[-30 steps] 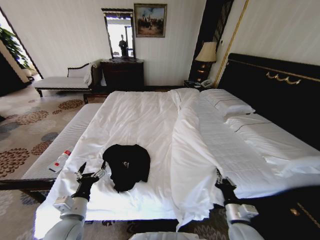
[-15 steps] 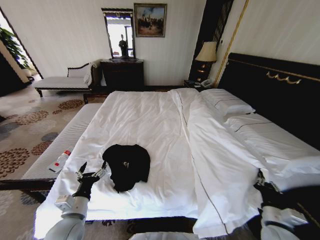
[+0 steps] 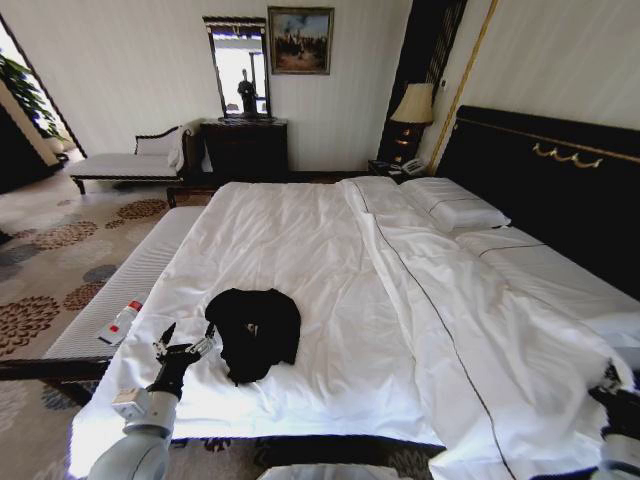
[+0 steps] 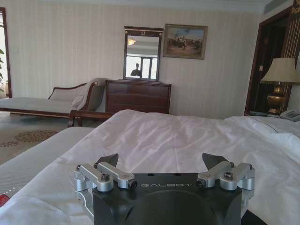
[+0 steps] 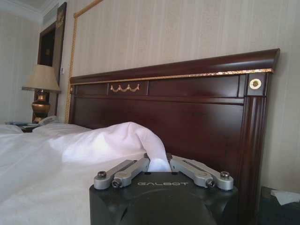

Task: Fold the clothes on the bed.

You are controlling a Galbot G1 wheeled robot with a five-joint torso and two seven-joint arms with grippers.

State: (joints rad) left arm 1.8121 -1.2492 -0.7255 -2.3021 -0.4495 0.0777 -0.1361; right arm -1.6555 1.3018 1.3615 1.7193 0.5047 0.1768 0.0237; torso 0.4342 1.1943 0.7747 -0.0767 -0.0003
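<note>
your bed (image 3: 300, 250) fills the room's middle, its white sheet bare on the near side and the duvet (image 3: 480, 320) spread toward the dark gold-trimmed headboard (image 5: 187, 103). a dresser (image 3: 245, 150) with a mirror (image 3: 237, 68) stands against the far wall beside a chaise (image 3: 130, 160). the black t-shirt (image 3: 255, 330) lies crumpled near the foot edge. your left tool (image 3: 181, 349) hovers released just beside it; your right tool (image 5: 158, 165) is clenched on a fold of duvet.
</note>
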